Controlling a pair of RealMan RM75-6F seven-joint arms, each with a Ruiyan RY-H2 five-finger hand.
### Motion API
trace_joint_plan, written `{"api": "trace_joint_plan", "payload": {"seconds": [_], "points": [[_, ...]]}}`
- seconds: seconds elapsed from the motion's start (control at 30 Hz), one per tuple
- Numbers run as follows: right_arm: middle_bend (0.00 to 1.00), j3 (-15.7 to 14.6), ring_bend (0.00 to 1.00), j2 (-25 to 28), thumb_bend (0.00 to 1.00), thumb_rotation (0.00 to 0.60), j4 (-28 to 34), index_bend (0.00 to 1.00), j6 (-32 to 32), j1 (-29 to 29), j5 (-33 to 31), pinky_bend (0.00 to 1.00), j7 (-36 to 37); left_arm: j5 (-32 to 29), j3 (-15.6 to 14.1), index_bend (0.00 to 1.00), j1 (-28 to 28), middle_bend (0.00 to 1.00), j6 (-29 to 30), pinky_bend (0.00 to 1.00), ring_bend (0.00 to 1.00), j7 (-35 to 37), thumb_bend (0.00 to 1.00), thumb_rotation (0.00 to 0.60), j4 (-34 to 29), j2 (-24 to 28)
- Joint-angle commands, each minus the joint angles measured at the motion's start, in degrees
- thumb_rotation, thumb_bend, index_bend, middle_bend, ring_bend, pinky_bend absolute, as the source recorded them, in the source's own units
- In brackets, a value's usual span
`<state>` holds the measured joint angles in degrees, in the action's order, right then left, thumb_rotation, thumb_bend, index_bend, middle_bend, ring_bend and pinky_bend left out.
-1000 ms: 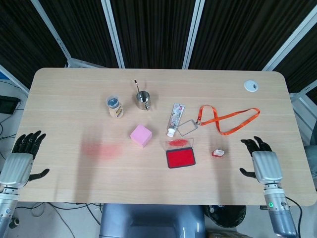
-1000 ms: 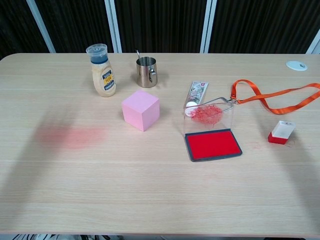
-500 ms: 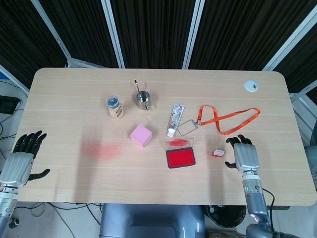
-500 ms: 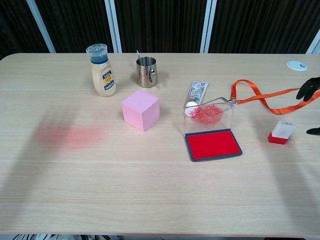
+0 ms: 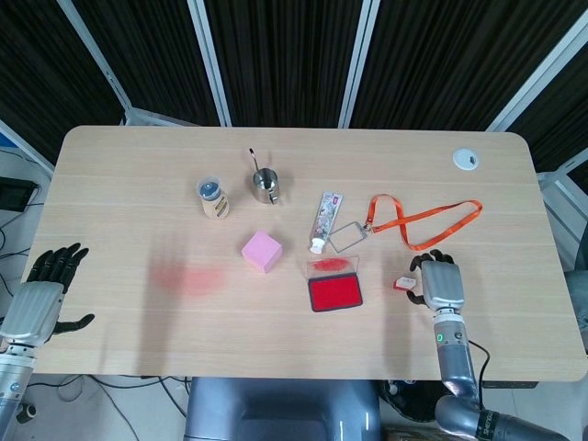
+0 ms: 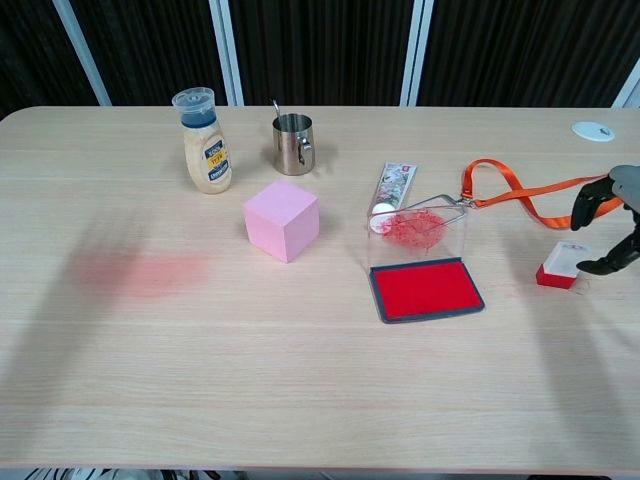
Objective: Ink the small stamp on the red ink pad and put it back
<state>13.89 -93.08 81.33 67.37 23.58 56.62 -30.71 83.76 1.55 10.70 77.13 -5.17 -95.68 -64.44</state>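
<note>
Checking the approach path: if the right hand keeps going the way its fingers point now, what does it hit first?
Most likely the small stamp: the right hand is just beside it, fingers spread above it. Just beyond lies the orange lanyard. Height over the stamp is unclear.

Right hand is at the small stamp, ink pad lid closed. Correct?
Not quite. The right hand is at the small stamp, but the red ink pad is open, its clear lid standing up behind it. The chest view shows it.

right hand (image 6: pixel 612 222) cut by chest-view edge, bottle (image 5: pixel 213 197) label unreadable
</note>
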Motion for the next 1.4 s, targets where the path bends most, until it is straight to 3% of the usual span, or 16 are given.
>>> {"api": "trace_joint_plan", "payload": {"seconds": [0.03, 1.4], "points": [[0.37, 0.2, 0.21, -0.8, 0.27, 0.6, -0.8, 0.48, -0.4, 0.6, -0.6, 0.24, 0.0, -0.2, 0.0, 0.0, 0.1, 0.0, -0.2, 0.0, 0.0, 0.1, 0.02, 0.6, -0.1, 0.0], [0.41, 0.2, 0.21, -4.9, 0.37, 0.6, -6.3, 0.54, -3.3, 3.9, -5.4, 0.24, 0.3, -1.9, 0.1, 0.0, 0.6, 0.0, -1.8, 0.0, 0.0, 0.9, 0.02, 0.6, -0.9, 0.5]]}}
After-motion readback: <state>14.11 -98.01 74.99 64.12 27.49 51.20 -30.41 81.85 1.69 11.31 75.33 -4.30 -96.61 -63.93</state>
